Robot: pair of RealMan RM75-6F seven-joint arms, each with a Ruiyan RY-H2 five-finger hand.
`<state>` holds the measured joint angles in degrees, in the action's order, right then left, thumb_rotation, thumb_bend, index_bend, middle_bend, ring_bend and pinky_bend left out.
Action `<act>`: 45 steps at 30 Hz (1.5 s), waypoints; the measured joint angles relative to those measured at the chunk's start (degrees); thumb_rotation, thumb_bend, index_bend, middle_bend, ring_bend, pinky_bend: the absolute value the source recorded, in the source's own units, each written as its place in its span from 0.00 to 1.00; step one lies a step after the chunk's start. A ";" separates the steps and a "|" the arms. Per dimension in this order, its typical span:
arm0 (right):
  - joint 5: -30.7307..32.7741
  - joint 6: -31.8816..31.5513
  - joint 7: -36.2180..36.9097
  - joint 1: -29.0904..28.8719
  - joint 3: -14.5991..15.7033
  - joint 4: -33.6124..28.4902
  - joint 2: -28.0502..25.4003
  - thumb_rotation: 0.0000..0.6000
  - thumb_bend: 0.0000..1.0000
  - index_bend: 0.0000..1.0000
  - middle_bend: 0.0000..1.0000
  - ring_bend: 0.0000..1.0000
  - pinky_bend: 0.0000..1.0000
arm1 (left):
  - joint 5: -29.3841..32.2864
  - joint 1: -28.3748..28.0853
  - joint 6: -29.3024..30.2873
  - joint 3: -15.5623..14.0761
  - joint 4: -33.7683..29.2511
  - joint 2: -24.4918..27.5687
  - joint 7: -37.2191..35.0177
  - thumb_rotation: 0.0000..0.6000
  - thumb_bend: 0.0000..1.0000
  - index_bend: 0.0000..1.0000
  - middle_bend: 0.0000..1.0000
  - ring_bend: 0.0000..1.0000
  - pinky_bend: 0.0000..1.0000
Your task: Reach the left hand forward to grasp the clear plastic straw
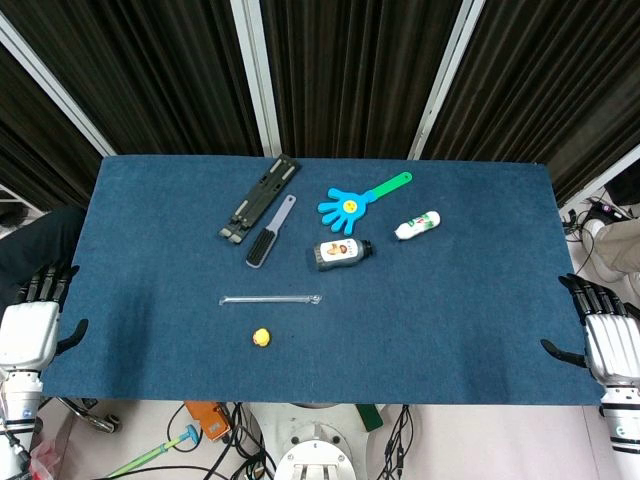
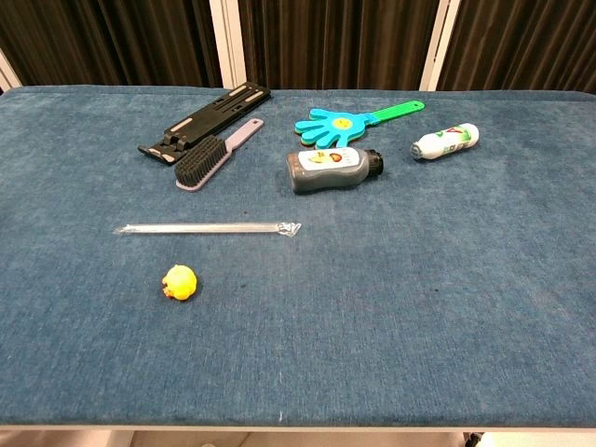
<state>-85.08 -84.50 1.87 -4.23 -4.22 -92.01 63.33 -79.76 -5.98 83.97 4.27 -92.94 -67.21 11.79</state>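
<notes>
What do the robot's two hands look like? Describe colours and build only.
In the head view, the left hand has a glossy white shell over its back, with black fingers and a black thumb. The right hand matches: white shell, black fingers. White wrist housings continue below each. The chest view shows neither hand.

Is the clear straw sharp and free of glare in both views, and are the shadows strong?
Head view: the straw is thin but sharp, with faint highlights. Chest view: straw is sharper, no strong glare; the yellow ball casts only a soft shadow, so the light is diffuse.
</notes>
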 measured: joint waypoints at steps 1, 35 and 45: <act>-0.01 0.01 0.01 0.00 0.01 -0.01 0.00 1.00 0.17 0.18 0.18 0.18 0.18 | 0.06 -0.02 -0.08 0.00 0.04 -0.01 -0.01 1.00 0.28 0.10 0.00 0.03 0.20; 0.38 0.63 1.01 0.12 0.23 -0.73 -0.49 1.00 0.17 0.18 0.18 0.18 0.18 | -0.26 -16.85 -23.34 0.81 -4.03 -12.27 5.41 1.00 0.27 0.19 0.00 0.01 0.20; 0.64 0.74 1.23 0.12 0.13 -0.83 -0.64 1.00 0.17 0.18 0.18 0.18 0.18 | 10.40 -24.73 -29.96 4.48 -1.08 -19.88 13.65 1.00 0.27 0.24 0.00 0.02 0.20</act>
<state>-84.44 -83.76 3.10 -4.11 -4.08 -92.84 62.69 -69.36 -30.71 54.01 8.75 -94.02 -87.09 25.43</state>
